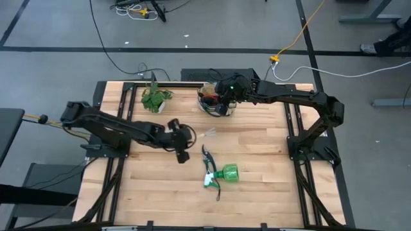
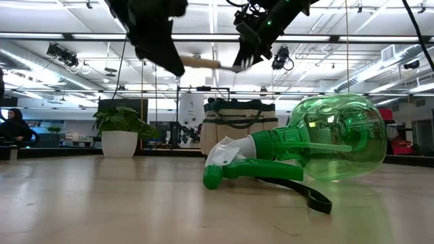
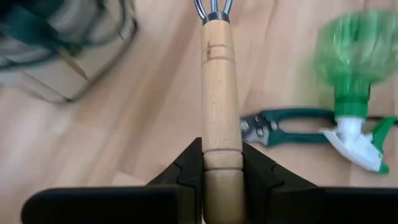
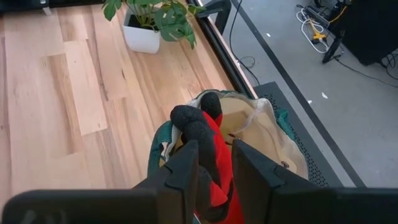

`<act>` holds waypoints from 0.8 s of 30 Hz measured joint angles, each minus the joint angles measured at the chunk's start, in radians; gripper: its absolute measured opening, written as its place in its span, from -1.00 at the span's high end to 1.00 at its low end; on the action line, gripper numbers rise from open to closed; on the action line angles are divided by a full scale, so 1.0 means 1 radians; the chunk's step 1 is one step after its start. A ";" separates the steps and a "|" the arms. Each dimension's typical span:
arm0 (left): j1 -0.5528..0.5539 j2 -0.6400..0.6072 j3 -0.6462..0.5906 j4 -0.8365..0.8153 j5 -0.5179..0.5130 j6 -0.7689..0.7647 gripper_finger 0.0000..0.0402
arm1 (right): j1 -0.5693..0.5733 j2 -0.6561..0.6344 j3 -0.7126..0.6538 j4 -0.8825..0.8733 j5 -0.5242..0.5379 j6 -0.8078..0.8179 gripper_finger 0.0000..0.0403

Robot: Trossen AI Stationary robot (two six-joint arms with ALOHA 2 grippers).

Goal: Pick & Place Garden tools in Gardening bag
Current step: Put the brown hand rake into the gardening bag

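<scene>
Nearest the low camera lies the green spray bottle (image 2: 319, 142) on its side on the bench (image 2: 102, 203), with the dark handle of the pruning shears (image 2: 305, 193) curling out beneath it; behind stand the gardening bag (image 2: 234, 129) and a potted plant (image 2: 121, 132), and overhead the left tool (image 2: 163, 51) carries the wooden-handled hand tool (image 2: 203, 63) level in the air. From above, the left tool (image 1: 182, 142) hangs over mid-bench just beside the shears (image 1: 209, 160) and bottle (image 1: 225, 173), while the right tool (image 1: 225, 96) sits over the bag (image 1: 215, 102) at the far edge, near the plant (image 1: 154, 97). At the left wrist, the fingers (image 3: 186, 165) are clenched on the wooden handle (image 3: 217, 93) close to its end, metal prongs pointing forward; held so far back, I judge it could pivot or slip on the way to the bag. At the right wrist, the fingers (image 4: 186, 162) are part open and empty directly above the open bag, with the black and red gloves (image 4: 202, 140) lying in it. With the right arm occupying the bag's mouth, the left's approach looks blocked, and the plant (image 4: 155, 18) crowds one side.
</scene>
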 joint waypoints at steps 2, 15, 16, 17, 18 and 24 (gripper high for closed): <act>-0.012 -0.037 0.000 -0.034 -0.049 -0.004 0.67 | 0.000 0.000 0.000 0.001 -0.001 0.005 0.52; -0.065 -0.179 -0.002 -0.057 -0.283 0.020 0.67 | 0.000 0.000 0.000 0.029 -0.030 0.023 0.52; -0.065 -0.186 -0.002 -0.060 -0.296 0.025 0.67 | 0.000 0.000 0.000 0.031 -0.031 0.024 0.52; -0.065 -0.191 -0.003 -0.069 -0.308 0.031 0.67 | 0.000 0.000 0.000 0.031 -0.033 0.026 0.52; -0.063 -0.192 -0.002 -0.060 -0.318 0.040 0.67 | 0.000 0.000 0.000 0.032 -0.036 0.025 0.52; -0.048 -0.228 -0.002 -0.063 -0.345 0.052 0.67 | 0.001 0.000 0.000 0.039 -0.054 0.025 0.52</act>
